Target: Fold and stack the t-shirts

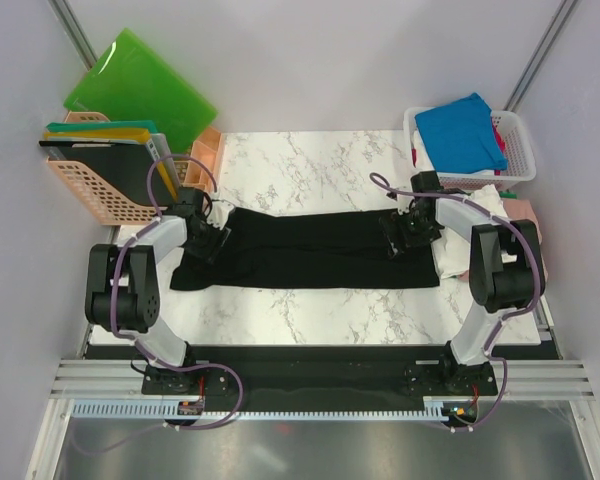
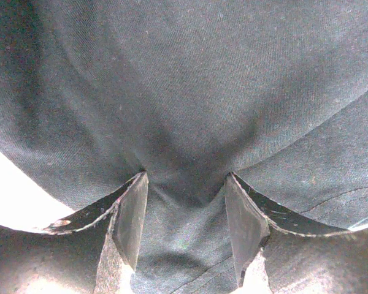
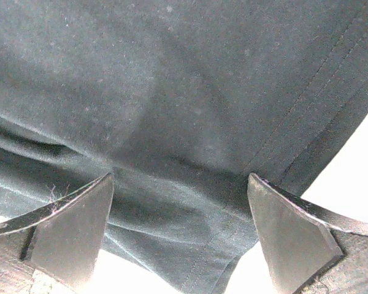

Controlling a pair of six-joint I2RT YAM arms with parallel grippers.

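— Where's the black t-shirt (image 1: pixel 320 250)?
— Spread on the counter (image 1: pixel 310 160), folded into a long band running left to right, its left end wider and uneven. A stitched hem shows at the right end.
— The others?
— A bright blue t-shirt (image 1: pixel 460 132) lies rumpled on top in the white basket (image 1: pixel 525 150), back right. A white t-shirt (image 1: pixel 452 262) is bunched against the black one's right end.

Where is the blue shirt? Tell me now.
In the top view, the blue shirt lies in the white basket at the table's far right corner.
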